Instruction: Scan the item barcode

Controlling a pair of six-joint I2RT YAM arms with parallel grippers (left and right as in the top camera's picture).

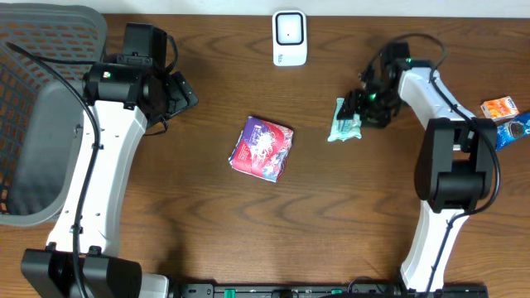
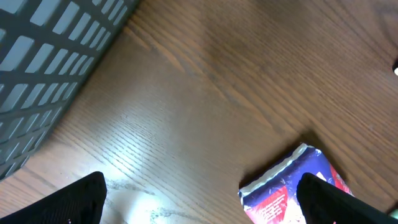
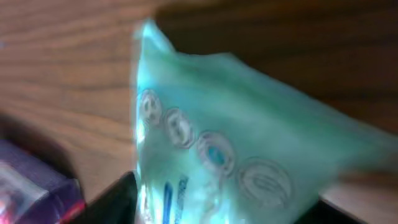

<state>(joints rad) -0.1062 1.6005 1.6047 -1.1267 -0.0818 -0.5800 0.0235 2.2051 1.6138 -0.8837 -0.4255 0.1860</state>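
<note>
A teal snack packet (image 1: 343, 121) lies right of the table's middle, and my right gripper (image 1: 361, 106) is at its right side. In the right wrist view the packet (image 3: 236, 149) fills the gap between both fingers (image 3: 115, 202), which are closing on it. A purple and red packet (image 1: 262, 148) lies at mid table. Its white-edged corner (image 2: 280, 190) shows by the right finger of my left gripper (image 2: 202, 202), which hangs open over bare wood. In the overhead view the left gripper (image 1: 184, 93) is up and left of that packet. The white scanner (image 1: 290, 37) stands at the back edge.
A grey mesh basket (image 1: 37, 108) takes up the left side, and its wall (image 2: 43, 68) shows in the left wrist view. An orange packet (image 1: 499, 108) and a blue one (image 1: 513, 131) lie at the right edge.
</note>
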